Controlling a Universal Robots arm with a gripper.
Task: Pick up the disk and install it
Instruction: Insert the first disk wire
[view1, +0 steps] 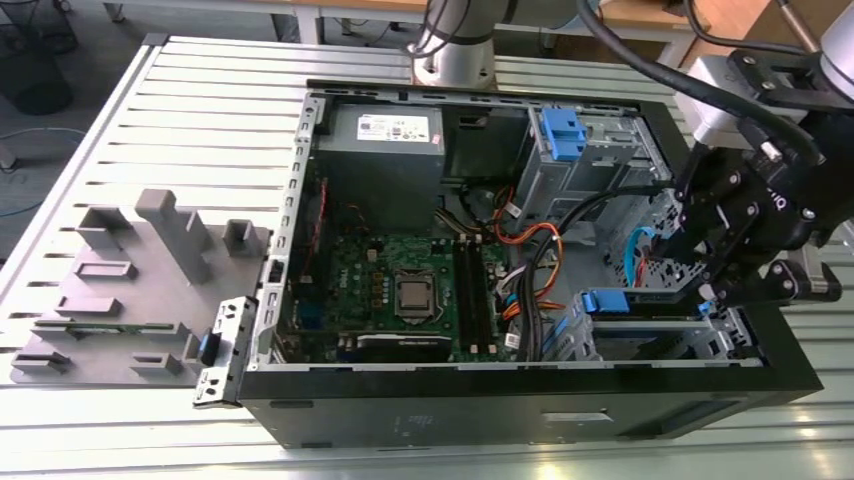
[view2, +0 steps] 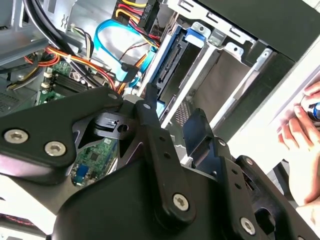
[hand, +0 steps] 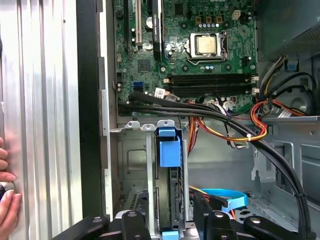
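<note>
The disk (hand: 169, 197) stood on its edge in a slot of the metal drive cage (view1: 634, 345), at the front corner of the open case (view1: 534, 420) on the exterior view's right. Its long axis ran level across the case, from the outer wall toward the motherboard (view1: 400, 280). The end carrying the blue bracket tab (hand: 169, 150) pointed at the motherboard and at the bundle of black cables (hand: 200, 112) crossing in front of it. The gripper (view1: 721, 290) hung directly over the cage at the disk's outer end. In the first wrist view its black linkages stood on either side of the slot. The claw was partly spread, not pinching the disk. A looped blue cable (hand: 227, 198) lay just beside the cage, inside the case. A person's hand (hand: 6, 205) was by the slatted table (view1: 200, 100), outside the case wall.
</note>
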